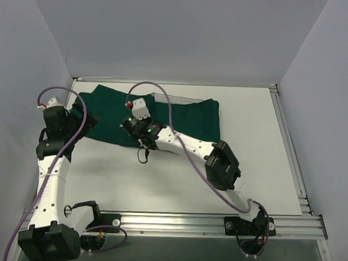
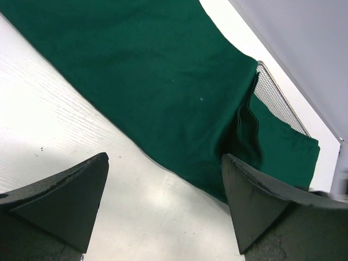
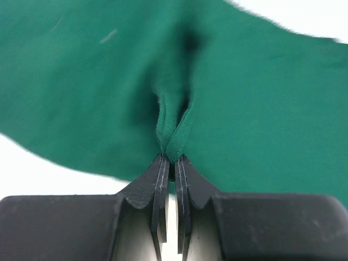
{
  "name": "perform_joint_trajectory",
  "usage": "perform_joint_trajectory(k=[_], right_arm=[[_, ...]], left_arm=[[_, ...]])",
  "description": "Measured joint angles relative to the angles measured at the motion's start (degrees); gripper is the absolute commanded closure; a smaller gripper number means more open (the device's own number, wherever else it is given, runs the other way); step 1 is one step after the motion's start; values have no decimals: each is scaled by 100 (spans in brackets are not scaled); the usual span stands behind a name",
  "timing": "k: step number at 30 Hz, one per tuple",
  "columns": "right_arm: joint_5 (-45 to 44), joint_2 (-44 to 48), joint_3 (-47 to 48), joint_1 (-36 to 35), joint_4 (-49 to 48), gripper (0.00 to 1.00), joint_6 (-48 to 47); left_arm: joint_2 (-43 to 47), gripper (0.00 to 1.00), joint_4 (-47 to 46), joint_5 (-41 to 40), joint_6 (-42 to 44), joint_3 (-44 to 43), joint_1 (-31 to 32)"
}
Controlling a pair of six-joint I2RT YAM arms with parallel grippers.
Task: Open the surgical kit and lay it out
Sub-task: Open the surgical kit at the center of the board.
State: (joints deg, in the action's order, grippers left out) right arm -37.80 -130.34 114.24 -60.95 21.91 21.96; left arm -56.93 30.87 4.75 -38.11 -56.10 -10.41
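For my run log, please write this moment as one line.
stage: unwrapping | right gripper: shut on green cloth fold | left gripper: open, holding nothing | mesh tray: mostly covered

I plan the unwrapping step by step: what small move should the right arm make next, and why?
Probably raise the right tool slightly and draw the fold toward the right: it is shut on a pinched ridge of the green cloth, which covers most of the mesh tray; the left tool hangs open.
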Motion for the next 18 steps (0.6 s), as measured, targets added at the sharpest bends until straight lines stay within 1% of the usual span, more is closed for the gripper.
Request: perform_joint_trajectory(k=[2,4,6,10,13,15,16,18], right_arm=[[-28,533,-389,313,-72,100,-9],[-50,1193,-839,868,-151,100,-17],[-94,1921,-1412,1690,-358,100,-15],[-297,3320,-2557,3825,-675,100,-94],[-461,3995,-3244,5215,-813,100,-249],[-511,4288,-3628,5842,-881,98,-343],[-492,4419,-3873,6124,-946,85,-398],[-470,4522,-4212,6428,-1001,51,-422]], left_arm=[[0,6,-59,96,2,0,13],[-9,6,-85,175,7,0,42],[-31,6,-105,232,20,2,74],[-68,6,-125,323,37,37,131],[-168,6,-138,328,46,48,177],[-258,6,-151,332,44,70,208],[-317,6,-153,348,42,74,216],[-450,6,-151,365,42,74,245]])
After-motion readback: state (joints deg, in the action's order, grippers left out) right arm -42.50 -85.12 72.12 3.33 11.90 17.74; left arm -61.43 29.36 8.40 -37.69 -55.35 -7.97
